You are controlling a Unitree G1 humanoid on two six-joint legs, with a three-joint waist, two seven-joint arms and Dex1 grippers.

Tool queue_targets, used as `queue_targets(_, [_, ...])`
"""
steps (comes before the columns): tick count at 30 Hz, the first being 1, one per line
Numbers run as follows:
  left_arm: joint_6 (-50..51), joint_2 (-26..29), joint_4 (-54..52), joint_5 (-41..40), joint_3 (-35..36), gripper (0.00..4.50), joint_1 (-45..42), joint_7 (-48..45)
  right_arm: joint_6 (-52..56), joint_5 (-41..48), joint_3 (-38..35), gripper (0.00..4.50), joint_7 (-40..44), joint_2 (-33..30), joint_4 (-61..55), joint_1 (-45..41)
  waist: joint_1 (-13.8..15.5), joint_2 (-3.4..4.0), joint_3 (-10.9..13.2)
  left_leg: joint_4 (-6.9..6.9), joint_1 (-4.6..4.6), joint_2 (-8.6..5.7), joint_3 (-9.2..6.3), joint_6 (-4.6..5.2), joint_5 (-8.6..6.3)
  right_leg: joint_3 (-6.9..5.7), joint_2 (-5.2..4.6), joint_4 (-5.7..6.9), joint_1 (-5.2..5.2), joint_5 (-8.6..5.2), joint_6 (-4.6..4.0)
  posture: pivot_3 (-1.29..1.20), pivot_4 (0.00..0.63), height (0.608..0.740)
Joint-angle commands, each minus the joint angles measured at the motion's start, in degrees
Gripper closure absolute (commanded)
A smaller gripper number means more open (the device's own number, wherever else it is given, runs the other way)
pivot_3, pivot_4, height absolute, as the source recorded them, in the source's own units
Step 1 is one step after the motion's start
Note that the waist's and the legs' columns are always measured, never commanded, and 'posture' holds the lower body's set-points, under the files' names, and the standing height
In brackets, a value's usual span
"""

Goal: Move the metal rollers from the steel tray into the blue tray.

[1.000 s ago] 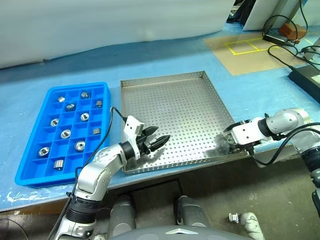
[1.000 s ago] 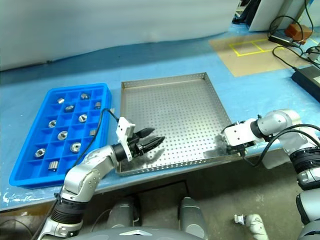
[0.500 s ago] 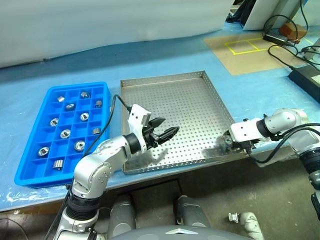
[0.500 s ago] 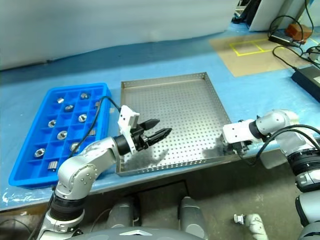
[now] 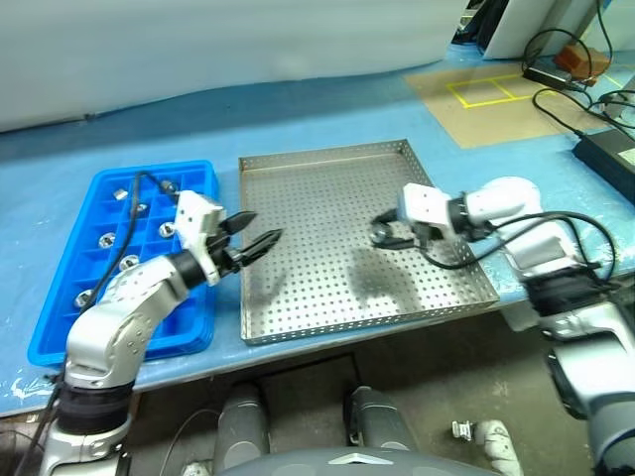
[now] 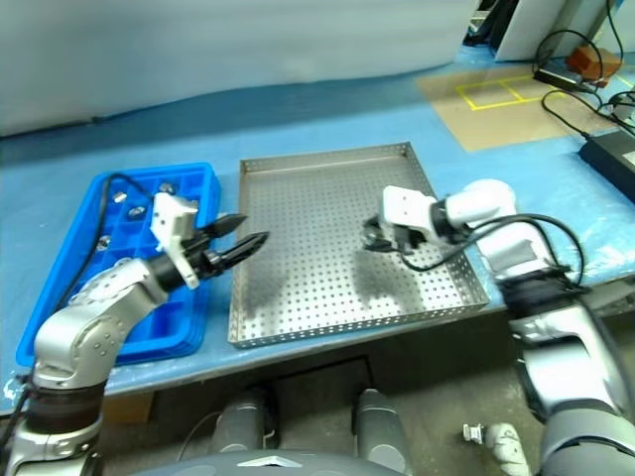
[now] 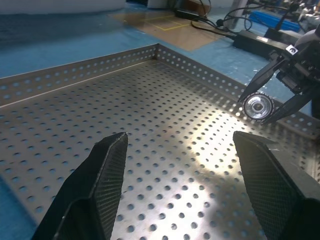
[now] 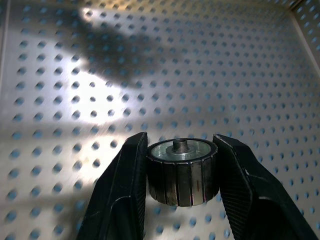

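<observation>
Gripping a small ribbed silver metal roller (image 8: 181, 171), the right gripper (image 5: 385, 234) hangs above the perforated square steel tray (image 5: 327, 208). Beside the bright blue compartmented plastic tray (image 5: 69, 288), the left gripper (image 5: 256, 238) stands open, empty.

Blue-covered tabletop (image 5: 327, 114). At its far right, a brown mat (image 5: 496, 104) marked with a yellow square outline (image 5: 481, 93); beside it, black cables (image 5: 566, 104) and a black power brick (image 5: 607, 159).
</observation>
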Motion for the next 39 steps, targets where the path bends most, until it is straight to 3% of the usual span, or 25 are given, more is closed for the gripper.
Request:
queue_targets(1, [-4.8, 1.2, -2.2, 0.7, 5.2, 0.95, 5.1, -0.6, -5.6, -0.8, 1.6, 2.87, -3.8, 7.7, 6.8, -6.1, 0.4, -0.03, 0.0, 0.00, -0.15, -0.01, -0.02, -0.06, 0.04, -0.08, 0.02, 0.10, -0.17, 0.00, -0.01, 0.14, 0.150, 0.740])
queue_targets(8, [-9.1, -0.6, -11.9, -0.9, 15.3, 0.95, 22.2, 1.5, -17.5, -2.3, 3.5, 2.87, -7.6, 24.4, 26.4, -17.4, 4.5, -0.19, 0.1, -0.03, -0.75, 0.07, -0.24, -0.12, 0.08, -0.40, 0.00, 0.18, -0.64, -0.06, -0.11, 0.39, 0.150, 0.740])
queue_targets(17, [-15.5, -8.6, -20.0, -1.3, 23.5, 0.95, 40.9, 4.7, -27.4, -3.7, 3.7, 2.87, -7.7, 37.8, 41.8, -24.3, 11.7, -0.15, 0.3, -0.13, -0.92, 0.12, -0.60, -0.33, -0.06, -0.64, -0.06, -0.06, -0.55, -0.09, -0.12, 0.64, 0.150, 0.740])
queue_targets(24, [-19.0, -11.3, -19.8, -1.1, 24.1, 0.95, 45.2, 6.1, -22.6, -1.0, 5.7, 2.87, 5.6, 38.6, 33.7, -19.1, 17.9, 0.04, 0.5, -0.28, -0.78, 0.12, -1.36, -0.48, 0.00, -0.64, -0.02, -0.06, -0.48, -0.12, -0.05, 0.65, 0.150, 0.740])
queue_targets(28, [-19.0, -10.3, -19.0, -1.2, 23.4, 0.95, 43.7, 6.7, -20.1, -3.0, 6.8, 2.87, 3.7, 39.3, 32.5, -17.1, 20.4, 0.22, 0.6, -0.43, -0.61, 0.08, -1.44, -0.60, 0.07, -0.54, 0.03, -0.02, -0.48, -0.11, -0.01, 0.64, 0.150, 0.740])
queue_targets(34, [-18.0, -8.9, -18.4, -0.8, 21.3, 0.95, 41.0, 7.4, -21.6, -5.9, 7.4, 2.87, 0.9, 37.8, 35.1, -17.6, 21.9, 0.21, 0.6, -0.79, -0.39, 0.03, -1.45, -0.81, 0.20, -0.44, 0.07, 0.00, -0.50, -0.11, 0.00, 0.61, 0.150, 0.740])
queue_targets(39, [-17.2, -7.6, -17.5, -0.8, 20.0, 0.95, 38.8, 7.9, -21.3, -5.6, 7.4, 2.87, 3.6, 35.1, 33.6, -16.4, 22.1, 0.19, 0.6, -0.86, -0.33, 0.01, -1.44, -0.89, 0.25, -0.37, 0.11, -0.01, -0.50, -0.07, 0.04, 0.57, 0.150, 0.740])
